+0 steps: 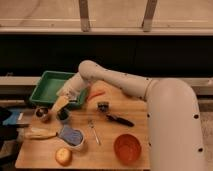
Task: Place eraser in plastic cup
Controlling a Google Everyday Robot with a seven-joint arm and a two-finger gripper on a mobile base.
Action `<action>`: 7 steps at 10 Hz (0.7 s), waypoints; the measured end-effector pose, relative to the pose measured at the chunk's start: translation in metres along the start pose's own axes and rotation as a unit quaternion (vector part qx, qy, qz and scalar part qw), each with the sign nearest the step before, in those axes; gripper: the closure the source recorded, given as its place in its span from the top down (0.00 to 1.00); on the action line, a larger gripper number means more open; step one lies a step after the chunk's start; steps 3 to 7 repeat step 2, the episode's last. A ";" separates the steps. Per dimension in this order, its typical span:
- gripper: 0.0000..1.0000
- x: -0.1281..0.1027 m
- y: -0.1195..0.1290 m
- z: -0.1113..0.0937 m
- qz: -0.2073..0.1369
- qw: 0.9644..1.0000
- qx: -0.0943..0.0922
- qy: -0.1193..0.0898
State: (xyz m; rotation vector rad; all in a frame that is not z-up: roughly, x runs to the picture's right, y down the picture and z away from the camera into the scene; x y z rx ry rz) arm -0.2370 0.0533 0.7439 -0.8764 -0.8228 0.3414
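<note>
My gripper [61,105] hangs at the end of the white arm, just in front of the green tray [50,86] at the table's left. A small dark block, likely the eraser [63,115], sits right under the gripper's tip. I cannot tell if it is held or lies on the table. A small dark cup, which seems to be the plastic cup [102,106], stands mid-table, well to the right of the gripper.
A dark metallic cup [42,114] stands left of the gripper. An orange carrot-like piece [96,93] lies by the tray. A black-handled utensil [120,120], a fork [94,132], an orange bowl [126,148], a white dish with a blue thing [71,136], a yellow item [41,133] and a round fruit [63,156] lie in front.
</note>
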 end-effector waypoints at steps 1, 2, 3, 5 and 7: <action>0.71 -0.005 0.000 -0.007 -0.004 1.000 0.009 0.000; 0.71 -0.008 0.000 -0.014 -0.007 1.000 0.020 0.001; 0.71 -0.008 0.000 -0.014 -0.007 1.000 0.020 0.001; 0.71 -0.008 0.000 -0.014 -0.007 1.000 0.020 0.001; 0.71 -0.008 0.000 -0.014 -0.007 1.000 0.020 0.001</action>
